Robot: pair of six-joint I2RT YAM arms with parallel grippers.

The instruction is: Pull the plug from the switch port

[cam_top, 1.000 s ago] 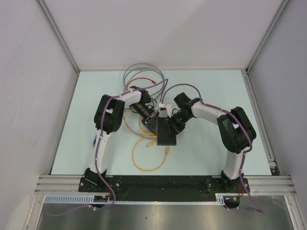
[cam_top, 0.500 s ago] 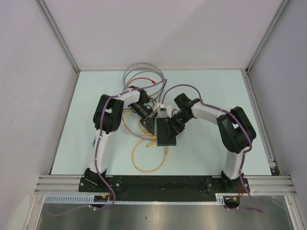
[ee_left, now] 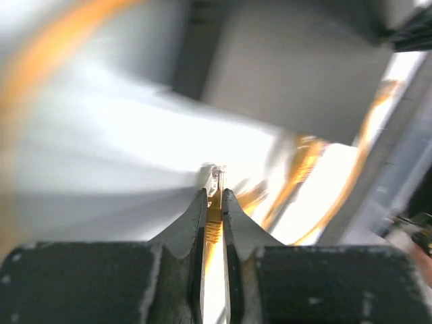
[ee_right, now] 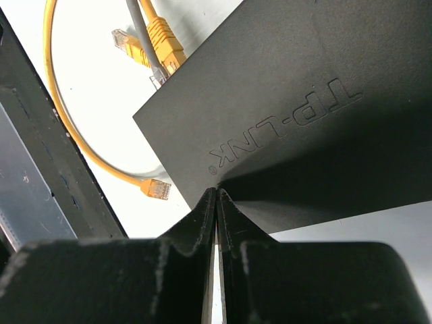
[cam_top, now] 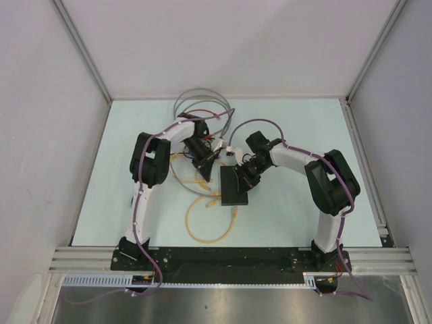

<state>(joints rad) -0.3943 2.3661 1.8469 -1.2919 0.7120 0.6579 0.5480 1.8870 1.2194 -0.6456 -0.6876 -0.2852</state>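
Note:
The switch (cam_top: 234, 187) is a flat matte-black box lying mid-table, seen close in the right wrist view with raised lettering on its top (ee_right: 283, 115). My right gripper (cam_top: 245, 177) is shut with nothing between its fingers, and its tips (ee_right: 216, 193) press down on the switch's top near an edge. My left gripper (cam_top: 209, 160) hangs just left of the switch's far end, apart from it. It is shut (ee_left: 214, 197) on a yellow plug (ee_left: 214, 217) whose clear tip pokes out free. The left wrist view is blurred by motion.
A yellow cable loop (cam_top: 206, 226) with loose plugs (cam_top: 234, 214) lies in front of the switch on its left; two loose yellow plugs (ee_right: 156, 189) show beside the box. Grey cable coils (cam_top: 198, 101) and a red lead (cam_top: 202, 113) lie at the back. Walls enclose three sides.
My left gripper has pulled back and left, away from the switch's far end, carrying the yellow plug with it. The right gripper stays pressed on the switch.

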